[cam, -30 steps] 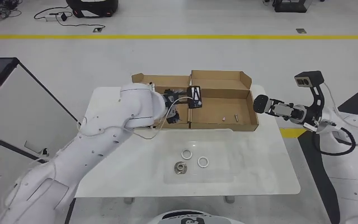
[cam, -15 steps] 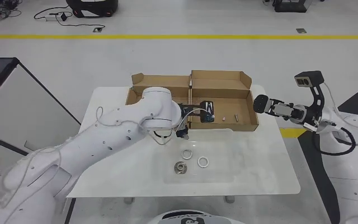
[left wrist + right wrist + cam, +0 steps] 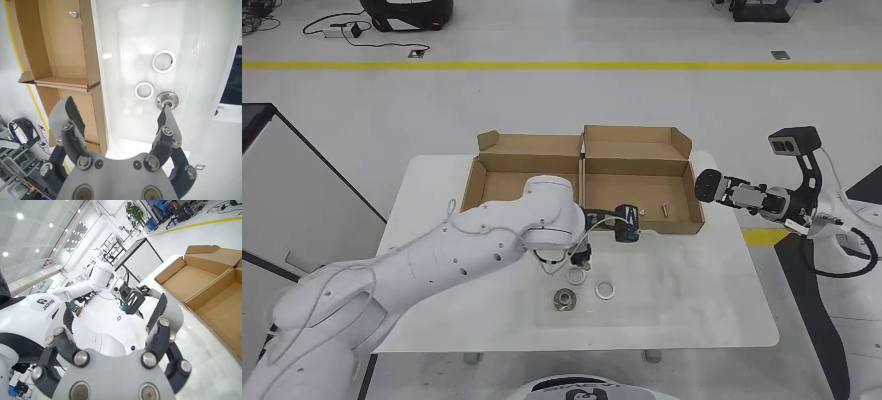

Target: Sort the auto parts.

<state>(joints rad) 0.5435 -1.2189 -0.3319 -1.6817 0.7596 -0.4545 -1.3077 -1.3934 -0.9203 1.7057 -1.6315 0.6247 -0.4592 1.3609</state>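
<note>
Two metal rings (image 3: 164, 61) (image 3: 144, 90) and a round metal flange (image 3: 167, 100) lie on the white table in front of two cardboard boxes. My left gripper (image 3: 116, 106) hangs open just above them, one fingertip (image 3: 164, 111) over the flange's centre hole and the other over the box's front wall. In the top view the left gripper (image 3: 580, 264) sits just behind one ring, while the flange (image 3: 565, 298) and the other ring (image 3: 605, 290) lie beside it. My right gripper (image 3: 704, 187) stands open and holds nothing at the right box's right end, above the table edge.
The left box (image 3: 522, 186) looks bare inside. The right box (image 3: 674, 192) holds a bolt (image 3: 665, 210) and a small silvery part (image 3: 642, 212). The parts on the table sit in a shallow glossy tray (image 3: 189, 28). Open tabletop lies to the right and left of it.
My left arm has swung out of the boxes and toward the table's near side, bringing its open gripper down over the rings and flange. The right arm has kept still.
</note>
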